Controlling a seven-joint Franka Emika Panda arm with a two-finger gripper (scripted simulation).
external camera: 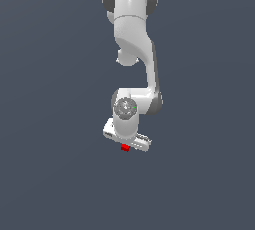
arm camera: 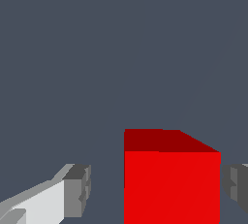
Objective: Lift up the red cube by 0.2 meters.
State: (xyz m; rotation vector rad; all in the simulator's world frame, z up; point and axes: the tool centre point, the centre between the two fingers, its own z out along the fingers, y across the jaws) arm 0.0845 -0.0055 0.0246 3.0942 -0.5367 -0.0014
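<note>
The red cube (external camera: 125,148) is a small bright red block on the dark grey floor, peeking out from under the white hand of my gripper (external camera: 126,142) in the exterior view. In the wrist view the red cube (arm camera: 172,179) fills the space between the two grey fingertips of the gripper (arm camera: 157,189). One fingertip (arm camera: 80,189) stands a clear gap away from the cube's side. The other fingertip (arm camera: 236,186) sits right at the opposite side. The gripper is open around the cube, and the cube rests level.
The white arm (external camera: 132,35) reaches down from the top of the exterior view over a plain dark grey floor (external camera: 50,174). No other objects show in either view.
</note>
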